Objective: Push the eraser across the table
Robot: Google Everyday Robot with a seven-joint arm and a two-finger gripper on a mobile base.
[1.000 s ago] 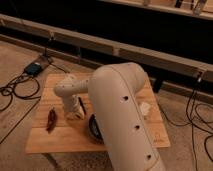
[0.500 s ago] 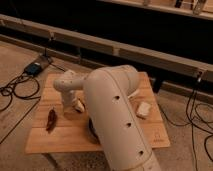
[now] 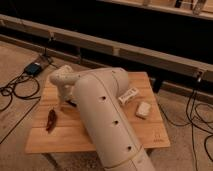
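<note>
The table [image 3: 65, 137] has a light wooden plank top. My white arm reaches over it from the lower right, with the wrist bent at the far left. The gripper [image 3: 63, 101] points down at the table's left part. A small dark piece [image 3: 72, 104] shows right beside the gripper tip, against the arm; it may be the eraser, mostly hidden.
A dark red pepper-like thing [image 3: 51, 120] lies at the table's left front. A cream-white block [image 3: 143, 109] and a white oblong object [image 3: 128, 95] lie on the right. Cables [image 3: 17, 90] and a small box [image 3: 34, 67] lie on the floor at left.
My arm has shifted a little and still covers the table's middle, now hiding the black bowl. The gripper has stayed low near the left part of the table.
</note>
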